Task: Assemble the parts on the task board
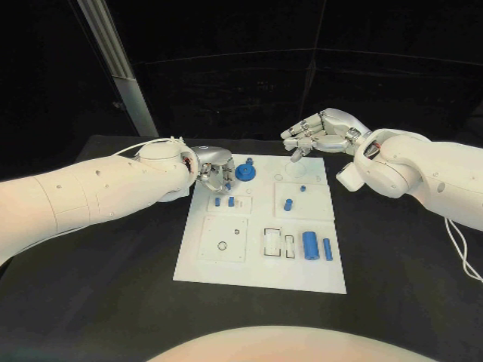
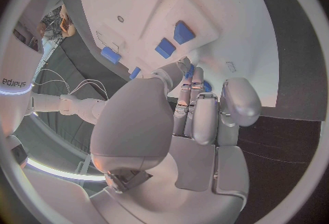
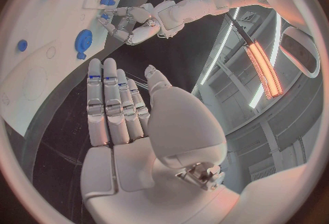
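Note:
The white task board [image 1: 266, 265] lies in the middle of the black table. A blue gear [image 1: 248, 175] stands near its far left corner. Two small blue parts [image 1: 224, 202] lie nearer, a short blue cylinder [image 1: 290, 204] mid-board, and two larger blue cylinders [image 1: 318, 247] at the near right. My left hand [image 1: 214, 172] hovers just left of the gear with its fingers [image 2: 195, 108] curled down and drawn together. A speck of blue shows at their tips; whether it is a held part I cannot tell. My right hand [image 1: 320, 134] floats above the board's far edge, fingers [image 3: 113, 103] partly curled and holding nothing.
A grey metal post [image 1: 120, 72] rises behind the table's far left. Empty outlined recesses [image 1: 276, 241] mark the board's near half. A white cable [image 1: 470, 260] trails from my right arm over the table at the right.

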